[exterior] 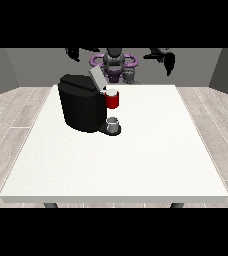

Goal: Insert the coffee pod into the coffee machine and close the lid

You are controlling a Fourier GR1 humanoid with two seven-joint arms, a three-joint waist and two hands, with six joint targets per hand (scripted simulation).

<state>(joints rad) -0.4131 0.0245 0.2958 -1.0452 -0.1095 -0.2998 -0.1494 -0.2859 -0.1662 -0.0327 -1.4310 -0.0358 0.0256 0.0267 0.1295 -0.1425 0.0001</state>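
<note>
The black coffee machine (81, 107) stands on the left half of the white table (151, 150). Its grey lid (96, 78) is tilted up, open, above the red pod holder (113, 100). A grey cup (113, 123) sits on the machine's base. A small white-topped thing, apparently the coffee pod (130, 75), sits in the machine's red pod holder. The hand at the view's left (74, 53) and the hand at the view's right (166, 61) hang high above the far edge, fingers relaxed and holding nothing. Both are well away from the pod and the machine.
The robot's torso (114, 64) is behind the far edge at the centre. Wooden floor surrounds the table. White tabletop stretches from the machine to the right and near edges.
</note>
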